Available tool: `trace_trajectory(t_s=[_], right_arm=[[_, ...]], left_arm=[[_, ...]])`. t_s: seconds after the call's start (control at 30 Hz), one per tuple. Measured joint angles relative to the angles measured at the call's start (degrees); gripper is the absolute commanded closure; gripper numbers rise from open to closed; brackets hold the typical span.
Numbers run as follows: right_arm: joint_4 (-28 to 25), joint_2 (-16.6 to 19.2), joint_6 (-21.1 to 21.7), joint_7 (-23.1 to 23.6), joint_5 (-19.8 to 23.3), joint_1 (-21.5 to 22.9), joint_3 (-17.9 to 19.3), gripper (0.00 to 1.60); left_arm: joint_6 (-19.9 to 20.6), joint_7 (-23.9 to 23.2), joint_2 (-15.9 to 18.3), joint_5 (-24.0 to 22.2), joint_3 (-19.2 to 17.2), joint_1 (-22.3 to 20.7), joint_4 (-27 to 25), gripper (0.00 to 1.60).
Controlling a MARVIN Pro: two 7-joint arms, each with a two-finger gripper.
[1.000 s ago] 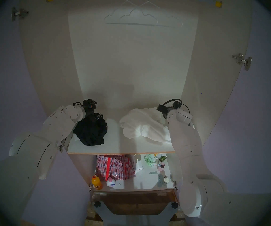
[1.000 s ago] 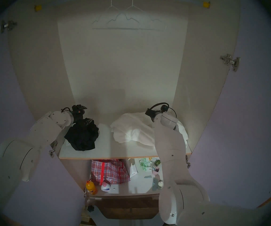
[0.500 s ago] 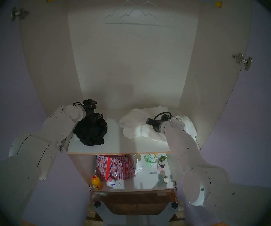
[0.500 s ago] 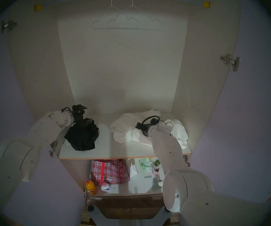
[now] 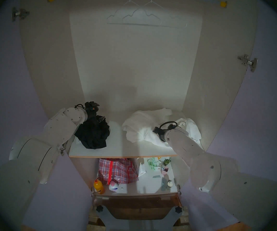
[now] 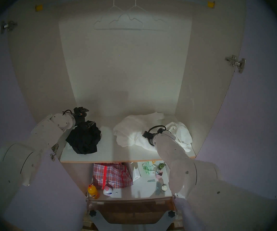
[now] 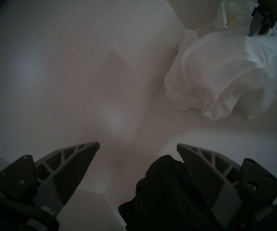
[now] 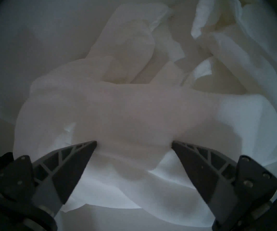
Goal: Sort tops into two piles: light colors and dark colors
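Head views: upper shelf [image 5: 117, 150] of an open wardrobe carries both heaps. Black top [image 5: 92, 135] sits bunched at the shelf's left end, white tops [image 5: 144, 127] spread across the right half, bare shelf between them. Left gripper [image 5: 99, 111] hangs over the back edge of the black top, jaws wide, nothing in them. Right arm [image 5: 184, 142] reaches in over the front of the white tops; its fingers are hidden behind the wrist here. Lower shelf: red-checked bag [image 5: 117, 170], orange bottle [image 5: 98, 187], small clutter at right.

Other eye, same layout: black top [image 6: 83, 139] left, white tops [image 6: 134, 130] right, well apart.

Left wrist: left gripper [image 7: 137, 144] spread wide and empty. Black top [image 7: 159, 192] lies low in the frame against the inside of the right-hand finger. White tops [image 7: 217, 75] up at right, far side of the shelf.

Right wrist: right gripper [image 8: 133, 143] jaws wide, both fingertips pressed into the white tops [image 8: 134, 112], a fold of cloth bulging between them. Not clamped.
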Motion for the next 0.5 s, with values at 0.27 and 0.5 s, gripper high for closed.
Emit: trace_trajectory(t_s=[0.27,0.5], right_arm=[[0.6,0.6,-5.6,0.9,-2.3,0.3,-5.4,1.6],[-6.3,-1.6,-17.5,8.4,-4.8,1.0,-12.7,1.6]], left_arm=[[0.0,0.0,0.0,0.0,0.0,0.0,0.0,0.0],[0.0,0.1,0.0,0.0,0.0,0.0,0.1,0.0]])
